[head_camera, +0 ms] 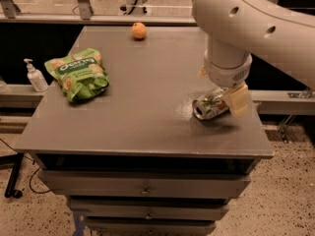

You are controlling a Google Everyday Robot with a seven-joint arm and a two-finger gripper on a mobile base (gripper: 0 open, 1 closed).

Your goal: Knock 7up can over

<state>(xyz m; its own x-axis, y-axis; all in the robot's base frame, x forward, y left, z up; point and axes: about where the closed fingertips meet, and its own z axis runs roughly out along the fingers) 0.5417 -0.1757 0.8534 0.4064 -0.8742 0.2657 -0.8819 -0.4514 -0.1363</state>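
The 7up can (pixel 208 106), silver with green print, lies on its side on the grey table (pixel 142 97) near the right edge. Its open top faces the front left. My gripper (pixel 230 96) hangs from the big white arm directly over the can's far end. One tan finger (pixel 237 100) shows beside the can, at its right end. The other finger is mostly hidden behind the wrist, its edge showing at the wrist's left side.
A crinkly green snack bag (pixel 78 73) lies at the table's left. An orange (pixel 139 30) sits at the back edge. A white pump bottle (pixel 35 76) stands on a ledge left of the table. Drawers are below the tabletop.
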